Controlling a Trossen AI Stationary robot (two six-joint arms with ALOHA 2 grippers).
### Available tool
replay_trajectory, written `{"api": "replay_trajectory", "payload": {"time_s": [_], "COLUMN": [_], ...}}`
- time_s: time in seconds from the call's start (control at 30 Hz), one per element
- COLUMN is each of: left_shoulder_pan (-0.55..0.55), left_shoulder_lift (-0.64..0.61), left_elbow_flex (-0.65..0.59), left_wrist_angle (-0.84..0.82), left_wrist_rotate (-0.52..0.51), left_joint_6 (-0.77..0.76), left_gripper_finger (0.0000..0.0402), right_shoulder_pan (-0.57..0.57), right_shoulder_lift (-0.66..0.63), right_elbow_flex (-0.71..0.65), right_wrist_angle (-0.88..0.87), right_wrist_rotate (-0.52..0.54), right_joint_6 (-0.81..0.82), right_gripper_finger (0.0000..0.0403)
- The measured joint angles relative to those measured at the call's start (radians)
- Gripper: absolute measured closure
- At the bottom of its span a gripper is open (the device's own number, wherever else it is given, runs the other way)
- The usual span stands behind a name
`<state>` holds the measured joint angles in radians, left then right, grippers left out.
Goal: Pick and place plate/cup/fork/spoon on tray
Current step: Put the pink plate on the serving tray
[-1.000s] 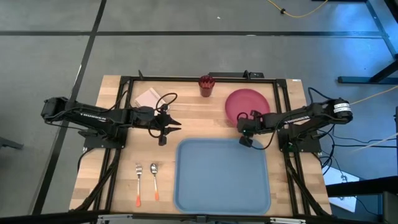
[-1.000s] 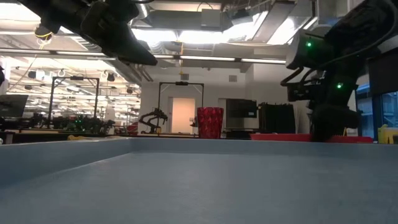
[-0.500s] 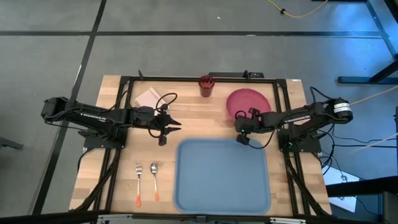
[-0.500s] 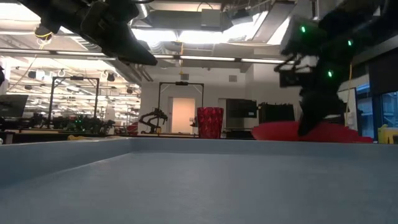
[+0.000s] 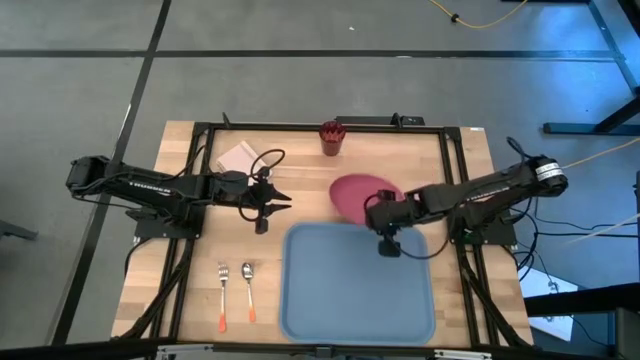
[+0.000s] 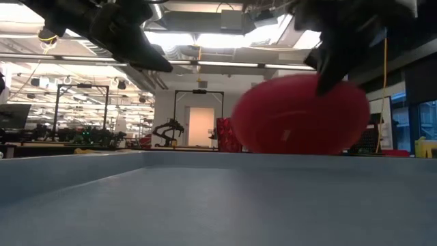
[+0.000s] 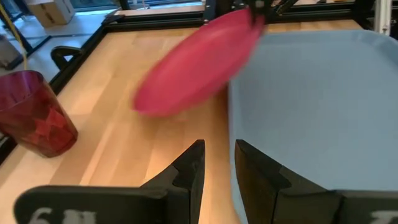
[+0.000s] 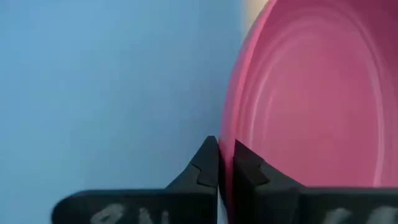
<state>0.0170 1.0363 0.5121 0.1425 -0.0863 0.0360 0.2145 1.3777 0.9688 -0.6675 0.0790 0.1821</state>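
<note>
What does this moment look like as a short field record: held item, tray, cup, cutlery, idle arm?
held item: plate, pinched at its rim by the right gripper, tilted, off the table
tray: nothing on it
cup: upright at the table's far edge
cutlery: fork and spoon beside the tray
idle arm: left gripper, clear of everything

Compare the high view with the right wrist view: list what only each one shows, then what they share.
Only the high view: the left gripper waiting over bare table, the cup near the far edge, the fork and spoon lying beside the tray, and a white pad.
Only the right wrist view: the right gripper's fingers pinching the plate's rim, seen close up.
Both: the plate held tilted by the right gripper at the tray edge.
</note>
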Motion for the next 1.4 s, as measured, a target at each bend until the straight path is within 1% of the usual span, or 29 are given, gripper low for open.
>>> {"api": "replay_trajectory", "payload": {"time_s": [0.17, 0.3, 0.4, 0.53, 0.6, 0.67, 0.73, 0.83, 0.93, 1.03, 1.13, 1.23, 1.3, 1.4], "left_shoulder_pan": [0.0, 0.0, 0.0, 0.0, 0.0, 0.0, 0.0, 0.0, 0.0, 0.0, 0.0, 0.0, 0.0, 0.0], "left_shoulder_lift": [0.0, 0.0, 0.0, 0.0, 0.0, 0.0, 0.0, 0.0, 0.0, 0.0, 0.0, 0.0, 0.0, 0.0], "left_elbow_flex": [0.0, 0.0, 0.0, 0.0, 0.0, 0.0, 0.0, 0.0, 0.0, 0.0, 0.0, 0.0, 0.0, 0.0], "left_wrist_angle": [0.0, 0.0, 0.0, 0.0, 0.0, 0.0, 0.0, 0.0, 0.0, 0.0, 0.0, 0.0, 0.0, 0.0], "left_wrist_rotate": [-0.043, -0.073, -0.098, -0.115, -0.115, -0.115, -0.115, -0.115, -0.115, -0.115, -0.115, -0.115, -0.115, -0.115], "left_joint_6": [0.001, 0.001, 0.002, 0.002, 0.002, 0.002, 0.002, 0.002, 0.001, 0.0, 0.0, 0.0, -0.001, -0.001], "left_gripper_finger": [0.032, 0.032, 0.032, 0.032, 0.032, 0.032, 0.032, 0.032, 0.032, 0.032, 0.032, 0.032, 0.032, 0.032], "right_shoulder_pan": [0.077, 0.128, 0.164, 0.222, 0.256, 0.288, 0.32, 0.355, 0.375, 0.388, 0.397, 0.404, 0.407, 0.411], "right_shoulder_lift": [0.0, 0.0, 0.0, -0.001, -0.001, -0.001, -0.001, -0.001, -0.001, -0.001, -0.001, -0.002, -0.002, -0.002], "right_elbow_flex": [0.046, 0.101, 0.16, 0.244, 0.266, 0.27, 0.263, 0.223, 0.165, 0.096, 0.037, 0.007, -0.002, -0.01], "right_wrist_angle": [-0.036, -0.075, -0.102, -0.124, -0.141, -0.151, -0.172, -0.188, -0.169, -0.083, 0.068, 0.161, 0.181, 0.2], "right_wrist_rotate": [-0.105, -0.162, -0.154, -0.08, -0.078, -0.119, -0.165, -0.172, -0.18, -0.244, -0.302, -0.311, -0.309, -0.311], "right_joint_6": [0.029, 0.068, 0.079, 0.071, 0.075, 0.089, 0.125, 0.156, 0.148, 0.153, 0.152, 0.15, 0.164, 0.233], "right_gripper_finger": [0.0392, 0.0392, 0.0392, 0.0392, 0.0392, 0.0392, 0.0392, 0.0392, 0.0392, 0.0391, 0.0391, 0.039, 0.0383, 0.0367]}}
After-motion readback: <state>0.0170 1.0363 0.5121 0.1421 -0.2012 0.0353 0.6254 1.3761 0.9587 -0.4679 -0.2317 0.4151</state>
